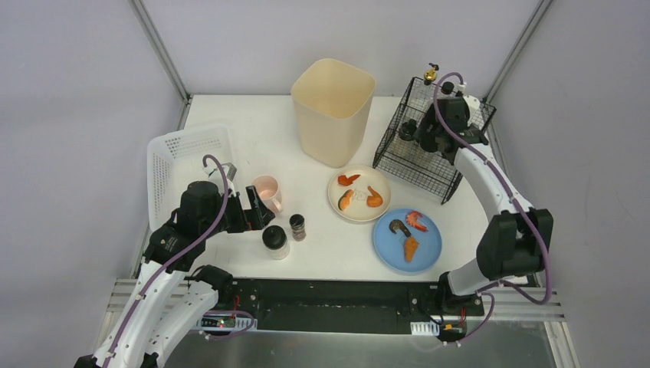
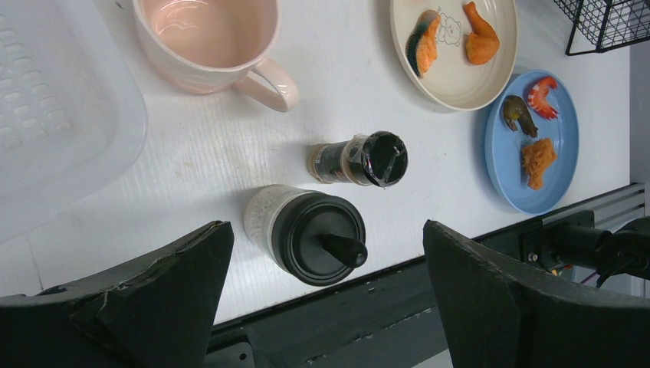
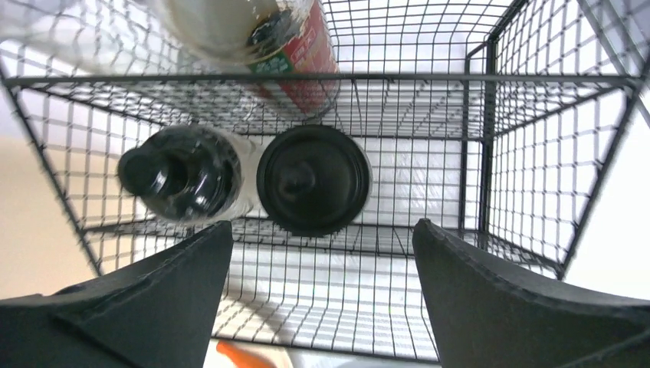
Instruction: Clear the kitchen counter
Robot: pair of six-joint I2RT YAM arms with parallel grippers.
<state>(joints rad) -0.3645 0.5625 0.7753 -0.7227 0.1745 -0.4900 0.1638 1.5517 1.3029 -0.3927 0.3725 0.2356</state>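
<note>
my left gripper (image 2: pixel 326 230) hangs with fingers (image 2: pixel 153 284) apart above the black-lidded jar (image 2: pixel 306 234) on the desk (image 2: pixel 192 153), aligned for pickup. my right gripper (image 3: pixel 322 228) is spread over the wire rack (image 3: pixel 490 153), where bottles (image 3: pixel 180 172) stand.

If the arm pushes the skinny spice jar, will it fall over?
Probably, yes. The spice jar stands tall and narrow, so a push near its black cap would likely tip it. It is round, so once down it may roll. It looks small, so it is probably light.
</note>
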